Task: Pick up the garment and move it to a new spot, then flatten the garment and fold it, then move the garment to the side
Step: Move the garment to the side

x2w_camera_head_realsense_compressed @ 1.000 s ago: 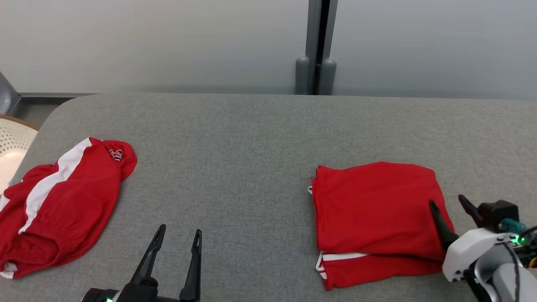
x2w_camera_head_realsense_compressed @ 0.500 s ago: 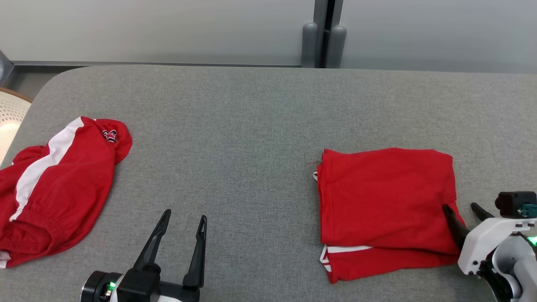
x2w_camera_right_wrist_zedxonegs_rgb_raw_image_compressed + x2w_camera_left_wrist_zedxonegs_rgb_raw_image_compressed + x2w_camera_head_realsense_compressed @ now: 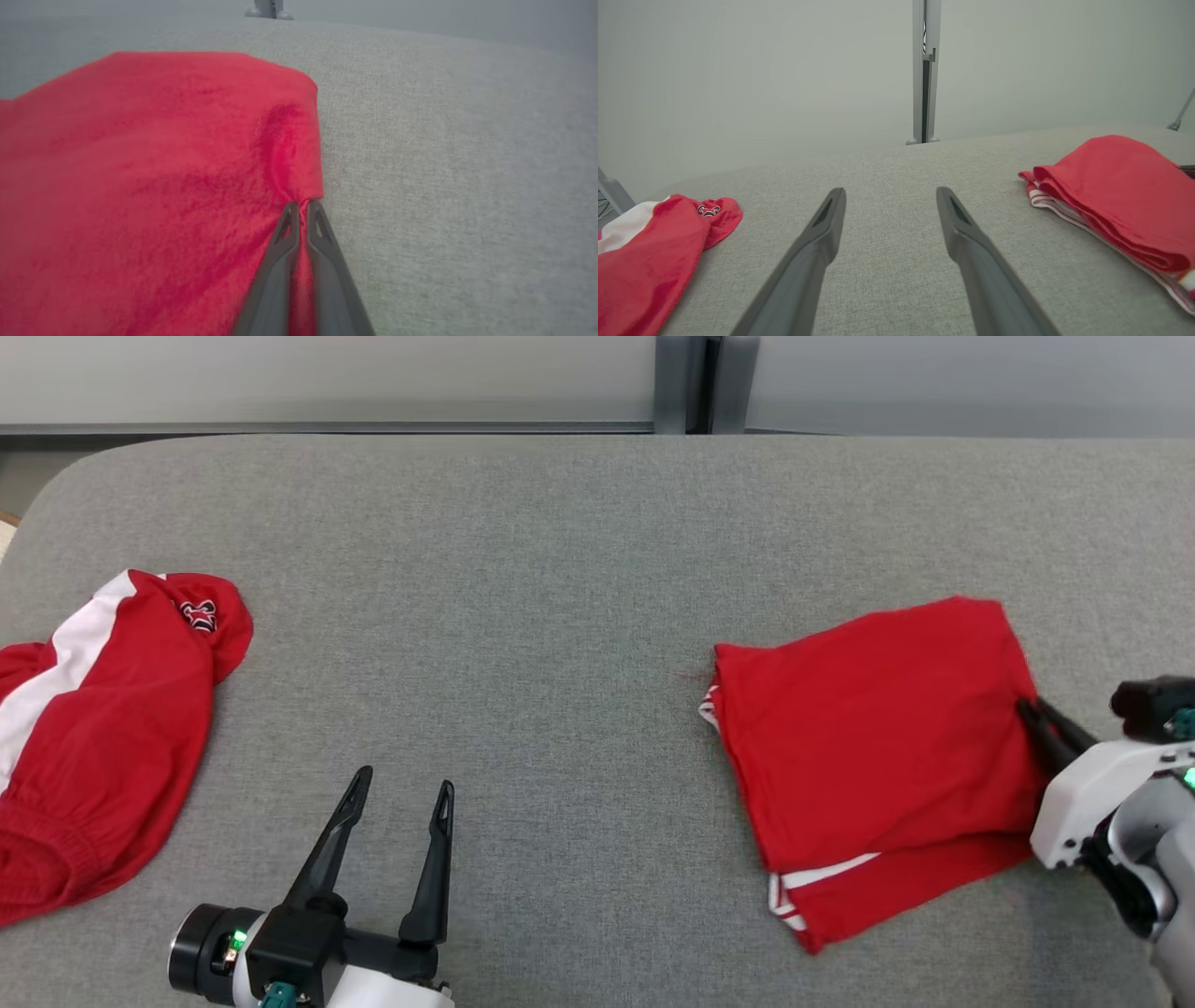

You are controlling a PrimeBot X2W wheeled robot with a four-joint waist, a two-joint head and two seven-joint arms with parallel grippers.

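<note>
The right gripper (image 3: 1029, 709) is clenched on the right-hand edge of the folded garment (image 3: 878, 756), its two dark fingers pressed together with a tuck of red cloth gathered at their tips; from that pinch the whole fold spreads toward the robot's left, lying skewed on the grey table (image 3: 560, 569), its somewhat longer side running far to near, white-striped hem nearest; a drag to the side would, I judge, be led by this arm, cloth trailing behind; the left gripper (image 3: 403, 784) stands released, jaws wide, well apart from the fold, nearer the crumpled red garment (image 3: 103, 737) at the table's left edge.
</note>
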